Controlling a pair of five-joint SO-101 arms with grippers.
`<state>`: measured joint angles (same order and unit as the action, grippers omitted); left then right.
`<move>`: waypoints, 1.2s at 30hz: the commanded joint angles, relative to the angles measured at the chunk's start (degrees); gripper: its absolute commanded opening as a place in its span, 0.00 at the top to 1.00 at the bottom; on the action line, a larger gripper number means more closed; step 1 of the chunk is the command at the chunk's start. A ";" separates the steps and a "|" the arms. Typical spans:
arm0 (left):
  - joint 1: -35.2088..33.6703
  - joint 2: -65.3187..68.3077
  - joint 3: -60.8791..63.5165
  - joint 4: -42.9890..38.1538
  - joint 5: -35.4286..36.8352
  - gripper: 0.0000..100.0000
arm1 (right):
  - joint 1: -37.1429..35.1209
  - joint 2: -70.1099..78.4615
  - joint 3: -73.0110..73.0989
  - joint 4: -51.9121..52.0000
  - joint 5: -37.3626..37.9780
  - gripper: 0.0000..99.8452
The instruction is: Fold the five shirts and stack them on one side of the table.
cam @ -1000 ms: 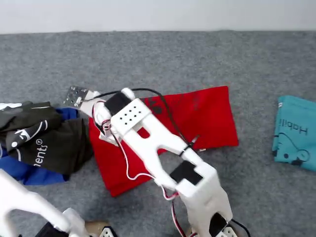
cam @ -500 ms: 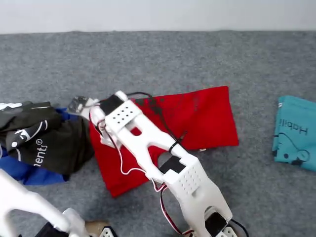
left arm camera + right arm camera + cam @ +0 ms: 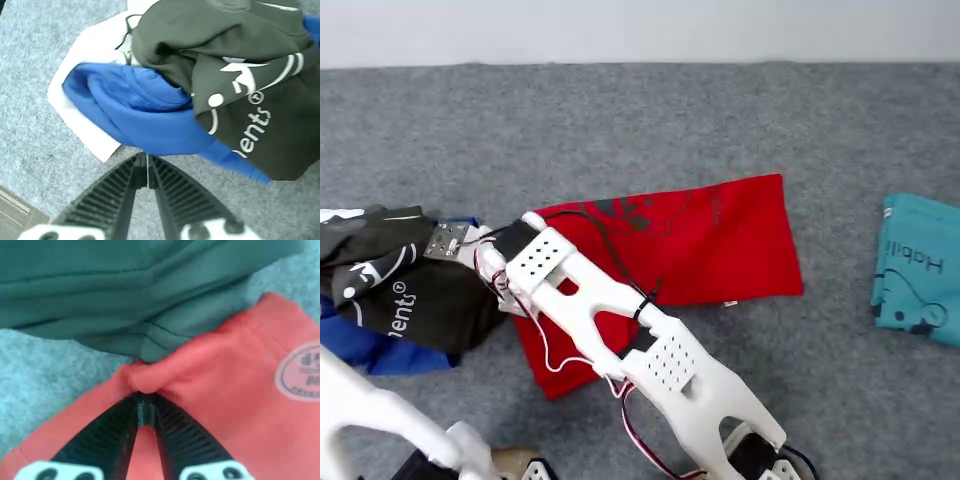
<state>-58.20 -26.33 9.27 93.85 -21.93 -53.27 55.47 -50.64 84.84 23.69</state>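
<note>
The right fingers are pinched shut on a fold of the red shirt, lying on the desk just beside the dark shirt, the left fingers closed on nothing; the cloth looks light and limp, likely bunching unless held at a corner or hem

fingers nip red shirt, dk shirt adj.

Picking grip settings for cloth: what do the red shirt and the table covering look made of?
The red shirt looks like a soft matte knit, probably cotton jersey; it bunches in soft folds where the right gripper pinches it. The table covering looks like grey felt or short-pile carpet, judging by its fuzzy, flecked, matte surface.
</note>
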 commanded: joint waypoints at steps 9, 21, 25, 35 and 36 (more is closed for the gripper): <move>-1.58 -1.85 -0.31 -0.88 -0.18 0.99 | 4.97 -3.21 -23.38 18.33 -1.58 0.99; -1.85 -1.85 -0.31 -0.79 -0.35 0.99 | 12.00 -17.80 10.64 17.89 -2.20 0.99; -1.67 -1.85 -0.31 -0.79 -0.35 0.99 | 15.78 -16.92 17.85 14.29 -2.20 0.99; -1.67 -1.85 -0.31 -1.14 -0.44 0.99 | 16.40 -13.67 17.67 14.81 -2.29 0.99; -1.67 -1.85 -0.31 -1.14 -0.44 0.99 | 16.31 -15.25 16.44 16.13 -2.29 0.99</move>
<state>-59.96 -26.33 9.27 93.85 -21.93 -37.80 44.75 -30.51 98.11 22.11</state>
